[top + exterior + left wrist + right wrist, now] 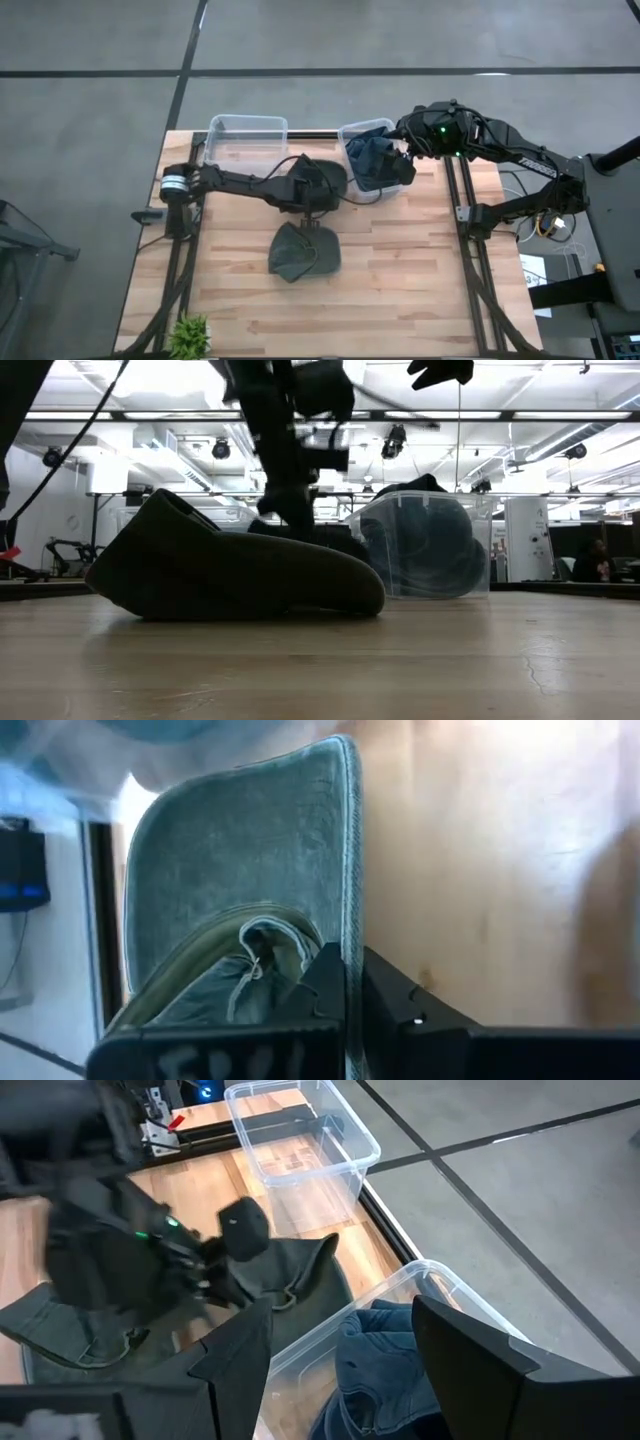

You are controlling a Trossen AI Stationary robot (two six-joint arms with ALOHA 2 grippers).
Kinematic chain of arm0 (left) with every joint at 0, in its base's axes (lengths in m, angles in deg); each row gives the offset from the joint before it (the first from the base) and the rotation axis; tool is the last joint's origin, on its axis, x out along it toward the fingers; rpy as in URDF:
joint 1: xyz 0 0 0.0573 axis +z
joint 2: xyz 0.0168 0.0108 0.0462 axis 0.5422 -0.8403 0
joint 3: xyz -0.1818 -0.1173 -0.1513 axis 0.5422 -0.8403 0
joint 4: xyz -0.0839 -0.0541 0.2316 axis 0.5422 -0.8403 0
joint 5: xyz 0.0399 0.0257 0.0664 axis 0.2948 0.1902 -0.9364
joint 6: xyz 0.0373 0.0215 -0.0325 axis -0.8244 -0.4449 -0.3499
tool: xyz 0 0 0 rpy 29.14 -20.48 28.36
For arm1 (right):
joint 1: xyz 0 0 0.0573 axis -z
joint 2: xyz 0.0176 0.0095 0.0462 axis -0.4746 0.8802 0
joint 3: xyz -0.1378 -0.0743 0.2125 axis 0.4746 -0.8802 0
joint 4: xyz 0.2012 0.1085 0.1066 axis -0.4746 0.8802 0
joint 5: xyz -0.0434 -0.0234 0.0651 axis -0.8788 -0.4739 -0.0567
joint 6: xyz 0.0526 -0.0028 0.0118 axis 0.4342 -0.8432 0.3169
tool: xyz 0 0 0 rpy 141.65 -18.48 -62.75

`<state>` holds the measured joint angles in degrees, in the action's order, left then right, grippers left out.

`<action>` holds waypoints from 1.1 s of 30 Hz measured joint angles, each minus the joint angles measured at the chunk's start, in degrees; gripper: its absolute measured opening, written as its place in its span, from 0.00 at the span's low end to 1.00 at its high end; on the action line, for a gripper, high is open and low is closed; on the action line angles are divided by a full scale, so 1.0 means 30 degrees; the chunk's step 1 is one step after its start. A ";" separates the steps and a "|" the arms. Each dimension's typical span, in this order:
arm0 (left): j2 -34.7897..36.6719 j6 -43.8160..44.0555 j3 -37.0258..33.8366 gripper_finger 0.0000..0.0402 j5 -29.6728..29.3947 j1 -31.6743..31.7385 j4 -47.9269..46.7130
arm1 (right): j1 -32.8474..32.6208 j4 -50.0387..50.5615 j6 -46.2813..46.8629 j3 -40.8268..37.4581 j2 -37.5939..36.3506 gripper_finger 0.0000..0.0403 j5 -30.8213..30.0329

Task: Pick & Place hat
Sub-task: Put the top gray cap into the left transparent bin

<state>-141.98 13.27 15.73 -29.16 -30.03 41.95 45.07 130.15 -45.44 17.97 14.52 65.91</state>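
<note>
While reaching in from the table's left edge, lying stretched across the wooden table (400, 270) toward its middle, with the left gripper (312, 212) carrying, behind the olive-green cap (303, 252), a second dark cap by its edge. Pinching that cap: in the left wrist view, dark fingers (385, 1000) pressing close on either side of the stitched brim (300, 850). Lying roughly at the table's centre, the olive-green cap, its brim resting flat on the wood in the low view (230, 575), crown rising toward the arm behind it.

Hovering over the back right of the table, the right gripper (408, 160), fingers spread wide and holding nothing, as the right wrist view shows (340, 1345). Sitting just beneath it, a clear plastic bin (395, 190) holding dark blue fabric (370, 155), possibly another hat, though too crumpled to tell for sure. Standing beside that one at the back edge, a second clear bin (215, 130), bare wood showing through its bottom. Peeking in at the front left corner, a small green plant (190, 335).
</note>
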 joint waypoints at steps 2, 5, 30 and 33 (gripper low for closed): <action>0.0141 0.0060 0.0673 0.02 -0.0001 -0.0396 -0.0846 | -0.0001 -0.0004 0.0000 0.0000 0.0000 0.58 0.0000; 0.0377 0.0128 0.1741 0.02 0.0014 -0.0932 -0.1869 | 0.0006 -0.0010 -0.0001 0.0000 0.0000 0.58 -0.0007; 0.0803 0.1780 1.1239 0.02 -0.5001 -0.2187 -1.3191 | 0.0006 -0.0017 -0.0153 0.0000 0.0000 0.58 -0.0007; 0.0803 0.1396 1.2583 0.02 -0.5008 -0.2286 -1.3364 | 0.0006 -0.0017 -0.0153 0.0000 0.0000 0.58 -0.0007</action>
<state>-139.57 17.46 53.48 -44.19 -36.88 1.85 45.09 130.09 -45.90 17.97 14.52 65.88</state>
